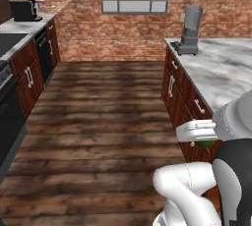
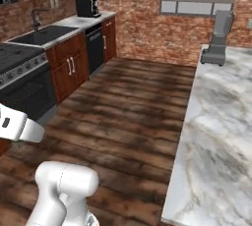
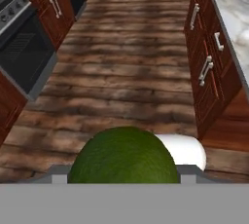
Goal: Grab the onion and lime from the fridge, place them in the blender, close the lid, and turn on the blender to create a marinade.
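Open wood floor (image 1: pixel 103 117) aisle, cabinets (image 1: pixel 179 92) flanking, blender (image 1: pixel 189 31) on far counter (image 1: pixel 224 68)

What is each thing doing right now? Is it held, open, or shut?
lime: held in the jaws, carried above the wood floor.
gripper: shut on the lime.
blender: standing upright on the far end of the marble counter, no lid on the jar.
cupboard doors: shut.

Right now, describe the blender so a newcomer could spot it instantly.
Find the long marble island counter on the right side of the kitchen, then follow it to its far end near the brick wall under the window. The blender stands there alone: a dark grey base with a tall clear grey jar, unlike the squat black appliance across the aisle.
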You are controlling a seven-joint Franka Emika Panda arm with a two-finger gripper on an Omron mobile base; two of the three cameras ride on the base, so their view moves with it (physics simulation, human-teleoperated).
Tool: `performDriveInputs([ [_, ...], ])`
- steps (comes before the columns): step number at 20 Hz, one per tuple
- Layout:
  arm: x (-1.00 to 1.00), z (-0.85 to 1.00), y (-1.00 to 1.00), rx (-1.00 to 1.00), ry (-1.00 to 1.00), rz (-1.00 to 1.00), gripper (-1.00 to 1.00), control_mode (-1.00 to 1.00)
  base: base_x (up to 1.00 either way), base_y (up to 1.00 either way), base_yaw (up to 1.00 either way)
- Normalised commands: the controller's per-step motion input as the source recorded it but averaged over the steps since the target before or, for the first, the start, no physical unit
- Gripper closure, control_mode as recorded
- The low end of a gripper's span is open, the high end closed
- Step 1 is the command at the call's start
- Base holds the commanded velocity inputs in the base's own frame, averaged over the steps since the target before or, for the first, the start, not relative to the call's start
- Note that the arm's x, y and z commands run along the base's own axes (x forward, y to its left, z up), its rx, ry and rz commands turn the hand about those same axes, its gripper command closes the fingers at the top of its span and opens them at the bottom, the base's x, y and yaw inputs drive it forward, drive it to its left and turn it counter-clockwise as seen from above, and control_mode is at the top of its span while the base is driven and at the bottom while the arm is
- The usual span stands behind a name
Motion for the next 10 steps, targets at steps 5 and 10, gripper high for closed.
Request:
performDriveInputs([
  [5, 0.00, 0.00, 0.00, 0.00, 0.00, 0.00, 1.00, 1.00, 1.00, -0.25, -0.14],
  [10, 0.00, 0.00, 0.00, 0.00, 0.00, 0.00, 1.00, 1.00, 1.00, -0.16, -0.14],
])
